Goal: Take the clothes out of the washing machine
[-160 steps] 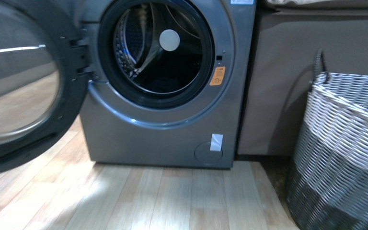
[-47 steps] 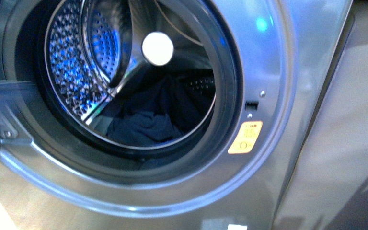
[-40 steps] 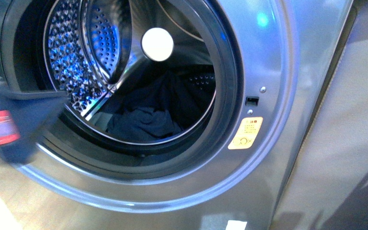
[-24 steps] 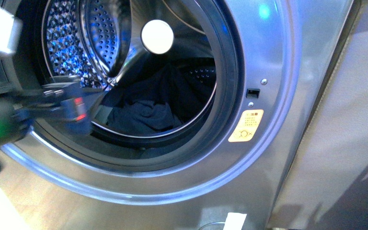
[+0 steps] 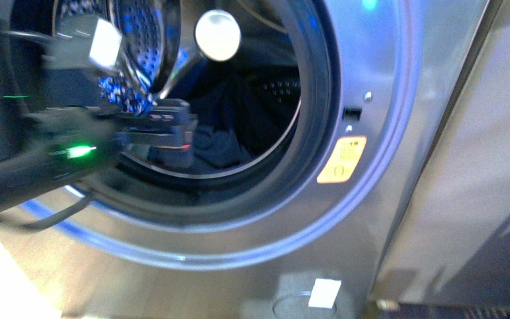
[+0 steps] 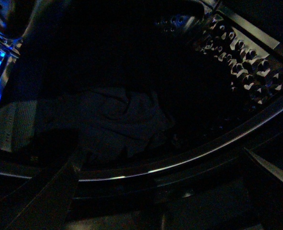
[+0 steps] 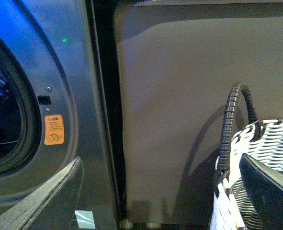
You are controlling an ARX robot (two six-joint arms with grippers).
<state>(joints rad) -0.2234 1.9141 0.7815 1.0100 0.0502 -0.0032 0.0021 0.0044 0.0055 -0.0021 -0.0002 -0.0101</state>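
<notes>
Left claw [image 6: 160, 158] spread at washing machine [image 5: 385, 80] mouth, clothes [image 6: 117, 120] beyond | right claw [image 7: 160, 160] spread, empty | orange sticker [image 7: 53, 129] text unreadable

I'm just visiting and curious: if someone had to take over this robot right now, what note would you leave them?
Left gripper: open and empty, reaching into the drum of the washing machine. It is blurred in the front view, and its wrist view is dim.
Right gripper: open and empty, outside the machine, with the woven basket in its wrist view.
Clothes: a dark heap on the drum floor, not gripped.
Done: left arm is at the drum mouth.
Left: grasp the clothes and lift them out.
</notes>
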